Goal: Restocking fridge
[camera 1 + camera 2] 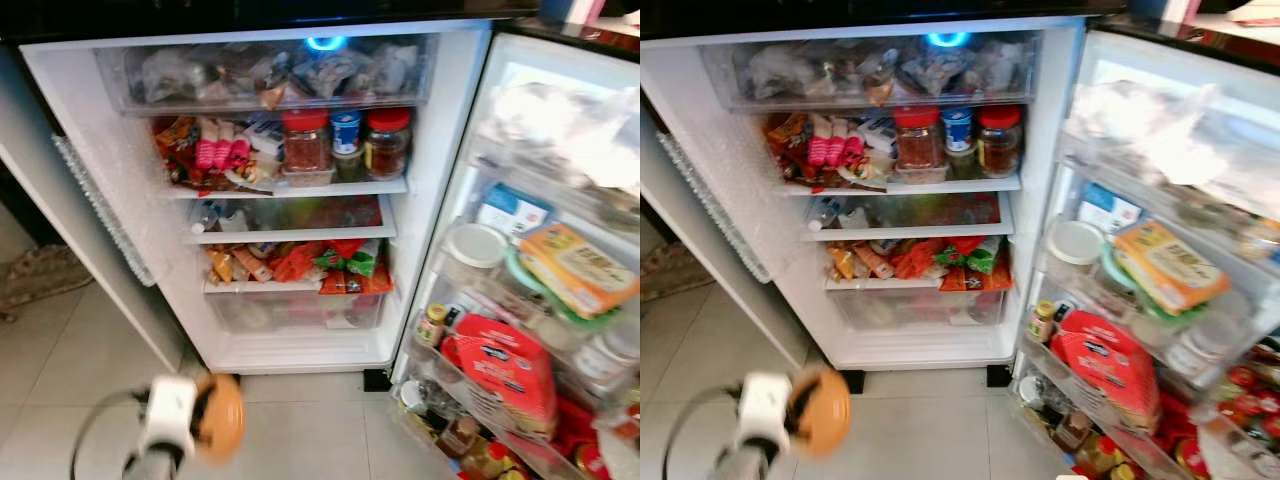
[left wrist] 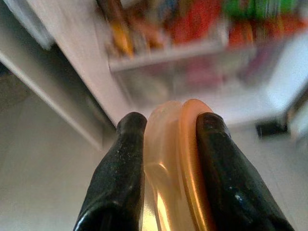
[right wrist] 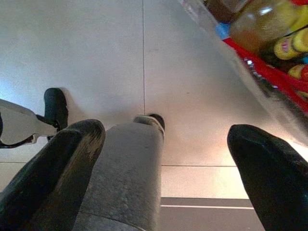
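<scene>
The fridge (image 1: 440, 150) stands open in front of me, its shelves crowded with jars (image 1: 306, 140), packets (image 1: 340, 265) and bags. My left gripper (image 1: 205, 415) is low before the fridge's bottom edge, above the tiled floor. It is shut on a round orange container (image 1: 222, 414), squeezed edge-on between the two black fingers (image 2: 125, 159) in the left wrist view, where the container (image 2: 175, 163) faces the lowest shelf and clear drawer. My right gripper (image 3: 166, 134) hangs open over the floor beside the door's bottom rack, nothing between its fingers.
The open fridge door (image 1: 560, 250) on the right is packed with a red bag (image 1: 505, 370), an orange box (image 1: 575, 265), tubs and bottles. A clear drawer (image 1: 300, 312) sits at the fridge bottom. A grey panel (image 1: 60, 220) and a rug (image 1: 40, 275) lie left.
</scene>
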Tool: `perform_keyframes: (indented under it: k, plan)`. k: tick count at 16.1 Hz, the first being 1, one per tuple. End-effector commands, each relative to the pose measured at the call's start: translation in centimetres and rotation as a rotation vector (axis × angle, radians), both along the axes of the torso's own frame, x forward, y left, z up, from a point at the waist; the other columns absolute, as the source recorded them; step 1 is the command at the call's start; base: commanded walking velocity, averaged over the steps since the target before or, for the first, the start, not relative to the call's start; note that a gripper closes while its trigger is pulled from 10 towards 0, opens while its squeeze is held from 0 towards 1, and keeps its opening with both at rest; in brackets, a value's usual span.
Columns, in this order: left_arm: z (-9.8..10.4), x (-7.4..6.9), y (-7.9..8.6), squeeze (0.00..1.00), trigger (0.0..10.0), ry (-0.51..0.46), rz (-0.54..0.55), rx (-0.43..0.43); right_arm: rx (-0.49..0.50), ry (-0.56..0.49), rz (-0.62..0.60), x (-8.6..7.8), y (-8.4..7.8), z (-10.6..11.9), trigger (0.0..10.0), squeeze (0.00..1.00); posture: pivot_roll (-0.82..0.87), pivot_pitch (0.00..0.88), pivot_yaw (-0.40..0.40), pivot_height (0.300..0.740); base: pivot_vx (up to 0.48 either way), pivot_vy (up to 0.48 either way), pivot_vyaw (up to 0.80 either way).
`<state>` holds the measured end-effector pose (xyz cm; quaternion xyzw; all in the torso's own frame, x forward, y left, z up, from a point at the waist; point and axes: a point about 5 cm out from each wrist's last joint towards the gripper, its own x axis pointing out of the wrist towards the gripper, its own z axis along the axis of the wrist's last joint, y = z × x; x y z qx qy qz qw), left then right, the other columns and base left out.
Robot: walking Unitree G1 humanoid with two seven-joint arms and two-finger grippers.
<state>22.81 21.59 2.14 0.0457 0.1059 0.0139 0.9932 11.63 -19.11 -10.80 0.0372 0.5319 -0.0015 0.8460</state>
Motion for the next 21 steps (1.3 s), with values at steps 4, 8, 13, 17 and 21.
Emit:
perform_keyframes:
  k: [4,8,13,17,21]
  plan:
    - [4.2,1.5,-3.6,0.0,10.0,-0.132,0.027,-0.564,0.005,0.03,0.034,-0.7,0.1,-0.2,10.0,0.0,-0.04,0.06,0.021,0.74,0.0,0.0,0.0]
    - [4.3,1.5,-3.4,0.0,10.0,-0.099,0.023,-0.564,-0.043,0.014,0.147,-0.1,-0.2,0.0,10.0,0.0,-0.04,0.064,0.01,0.74,0.0,0.0,0.14]
    - [4.5,1.7,-3.4,0.0,10.0,-0.071,0.014,-0.56,-0.053,0.017,0.14,-0.1,-0.3,0.0,10.0,0.0,-0.05,0.063,0.013,0.74,0.0,0.0,0.8]
    - [4.7,1.9,-3.7,0.0,10.0,-0.065,-0.003,-0.552,-0.046,0.023,0.127,-0.2,-0.2,0.0,10.0,0.0,-0.05,0.062,0.015,0.74,0.0,0.0,0.51]
    - [4.8,2.2,-3.6,0.0,10.0,-0.068,-0.004,-0.549,-0.034,0.014,0.097,-0.2,-0.1,0.0,10.0,0.0,-0.04,0.052,0.02,0.74,0.0,0.0,0.0]
